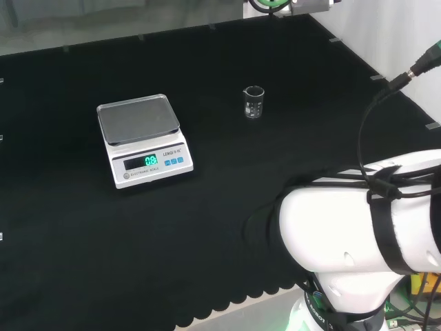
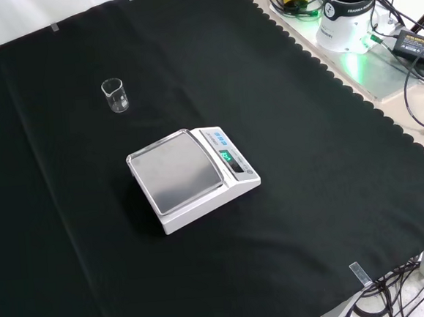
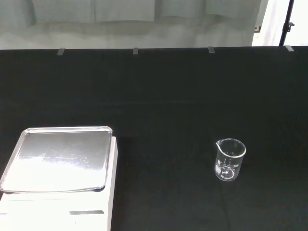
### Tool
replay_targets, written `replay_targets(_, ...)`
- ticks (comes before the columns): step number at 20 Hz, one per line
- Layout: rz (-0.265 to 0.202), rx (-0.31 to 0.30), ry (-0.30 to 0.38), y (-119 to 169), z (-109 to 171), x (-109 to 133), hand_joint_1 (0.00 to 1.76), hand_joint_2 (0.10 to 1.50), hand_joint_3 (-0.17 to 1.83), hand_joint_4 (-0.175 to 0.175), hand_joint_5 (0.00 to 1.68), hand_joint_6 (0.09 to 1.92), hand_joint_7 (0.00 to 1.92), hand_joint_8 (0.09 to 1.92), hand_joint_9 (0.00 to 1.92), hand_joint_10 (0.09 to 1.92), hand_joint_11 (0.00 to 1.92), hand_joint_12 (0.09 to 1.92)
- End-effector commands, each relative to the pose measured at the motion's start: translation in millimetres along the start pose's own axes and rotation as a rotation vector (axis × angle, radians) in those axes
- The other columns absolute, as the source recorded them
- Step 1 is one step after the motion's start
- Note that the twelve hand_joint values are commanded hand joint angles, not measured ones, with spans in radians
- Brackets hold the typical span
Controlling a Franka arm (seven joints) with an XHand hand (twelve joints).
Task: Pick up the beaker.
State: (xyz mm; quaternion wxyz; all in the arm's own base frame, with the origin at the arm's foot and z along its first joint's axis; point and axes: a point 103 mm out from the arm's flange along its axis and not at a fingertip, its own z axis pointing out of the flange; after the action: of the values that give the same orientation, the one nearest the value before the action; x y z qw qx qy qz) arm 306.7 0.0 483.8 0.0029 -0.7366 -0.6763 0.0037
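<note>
Standing upright alone on cloth (image 2: 312,217): beaker (image 1: 253,102), well apart from scale (image 1: 143,139). Cannot tell hand's state.

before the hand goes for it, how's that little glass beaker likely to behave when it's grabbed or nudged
The beaker looks like clear, thin-walled glass, so it is probably rigid but fragile, and smooth enough to slip. It appears empty and small beside the scale, so likely light and easy to knock over with a sideways nudge. It stands upright, alone on the black cloth; tipped, its round wall would probably roll.
</note>
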Motion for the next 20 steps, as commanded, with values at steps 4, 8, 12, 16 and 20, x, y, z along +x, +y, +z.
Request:
replay_targets(4,-0.001,0.000,0.005,8.7,4.0,4.9,0.17,0.89,0.25,-0.117,0.15,0.09,0.05,0.64,0.46,0.09,0.38,1.39)
replay_targets(8,-0.004,-0.007,0.008,13.4,7.8,-14.5,0.17,0.89,0.24,-0.117,0.15,0.09,0.05,0.65,0.45,0.09,0.38,1.39)
replay_targets(12,-0.001,-0.004,0.018,26.4,13.8,-39.6,0.17,0.90,0.24,-0.117,0.15,0.09,0.05,0.65,0.46,0.09,0.38,1.39)
replay_targets(16,0.025,0.017,0.016,53.7,32.4,-80.0,0.19,0.89,0.23,-0.114,0.18,0.09,0.06,0.66,0.48,0.09,0.39,1.38)
replay_targets(20,0.045,0.023,0.002,85.8,56.3,-125.0,0.20,0.86,0.20,-0.107,0.21,0.09,0.07,0.66,0.48,0.09,0.37,1.39)
